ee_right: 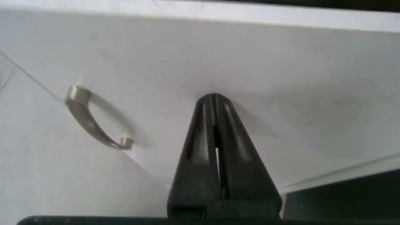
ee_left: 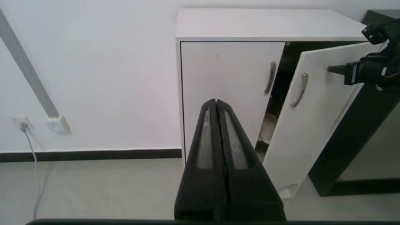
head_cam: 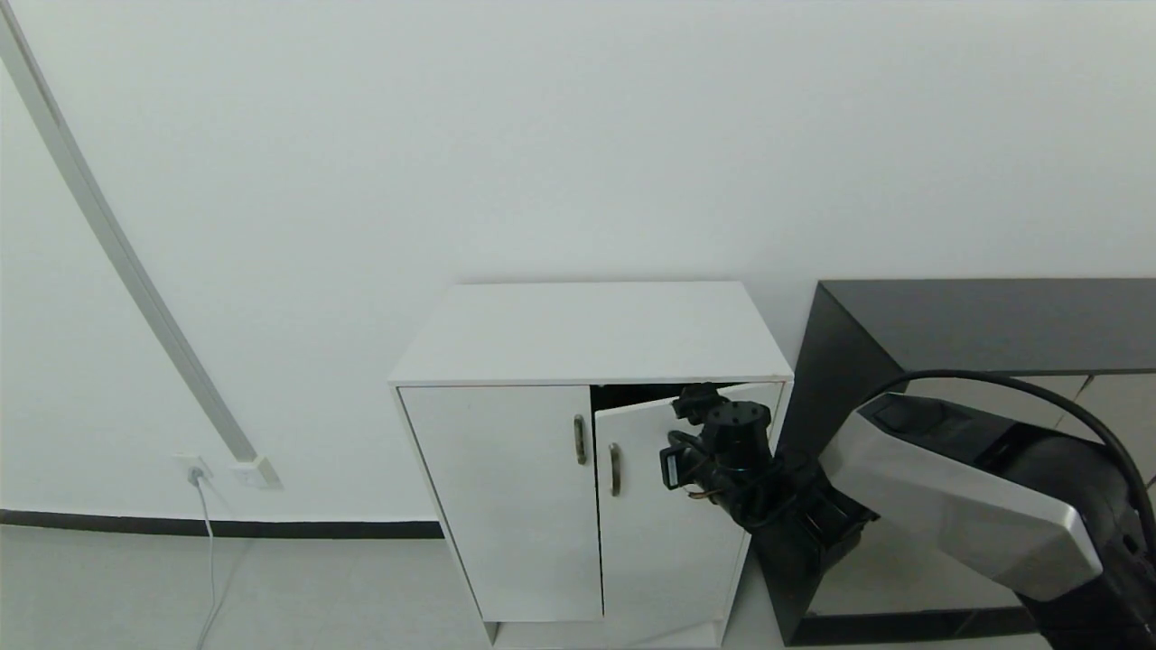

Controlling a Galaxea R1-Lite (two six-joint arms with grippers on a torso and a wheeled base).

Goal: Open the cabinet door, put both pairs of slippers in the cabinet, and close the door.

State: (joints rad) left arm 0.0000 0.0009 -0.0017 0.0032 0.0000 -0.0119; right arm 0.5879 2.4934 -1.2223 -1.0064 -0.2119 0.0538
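Left gripper (ee_left: 215,103): held back on the near side, well apart from the cabinet (head_cam: 587,329); its fingers are pressed together with nothing between them
Right gripper (ee_right: 215,99): fingers drawn together on nothing; the tips are set against the outer face of the right door (head_cam: 664,542), high on the panel and to the right of its handle (head_cam: 614,469)
Right door: ajar, with the handle edge swung out toward the near side; a dark gap is left along its top and beside the left door (head_cam: 506,506)
Handle: a curved metal pull, near the tips but not gripped
Left door: shut flush
Cabinet: low and white, set against the far wall, with a black unit (head_cam: 948,316) just beside it on the right
Slippers: cannot be made out; a pale shape (ee_left: 269,128) is seen low in the opening, too indistinct to be named
Step judged: the door is probably being pushed shut
Risk, slip: the panel is only pressed, not held, so the tips could be skidded across the smooth face and contact lost
Risk, door left ajar: the push is applied toward the hinge side, where leverage is poor
Risk, jam: anything protruding from the opening would be caught by the door edge
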